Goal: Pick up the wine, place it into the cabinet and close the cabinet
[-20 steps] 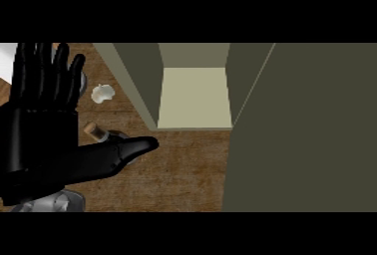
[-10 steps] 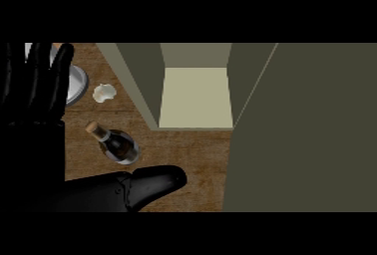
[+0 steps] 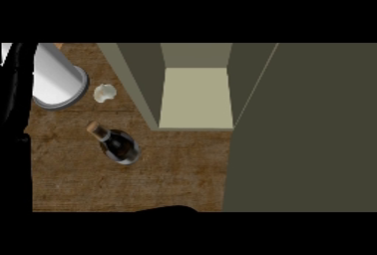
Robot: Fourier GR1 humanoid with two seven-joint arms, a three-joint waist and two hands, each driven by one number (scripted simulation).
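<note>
The wine bottle (image 3: 118, 146) stands upright on the wooden counter (image 3: 81, 184), dark glass with a tan cork, seen from above. Right of it and farther back is the cabinet (image 3: 195, 97), open, with a pale bare shelf inside. My left hand (image 3: 15, 99) shows only as a black strip along the left edge, its fingers pointing up and straight, open and holding nothing. Its thumb tip (image 3: 165, 209) pokes in at the lower edge. The hand is apart from the bottle. My right hand does not show.
A white cylinder with a grey round base (image 3: 55, 82) stands at the back left, with a small white object (image 3: 104, 93) beside it. A broad dark olive cabinet panel (image 3: 302, 129) fills the right side of the view. An olive side wall (image 3: 136, 84) borders the opening's left.
My left hand has drawn back to the left and downward, uncovering the bottle and the cylinder. The bottle has not moved.
</note>
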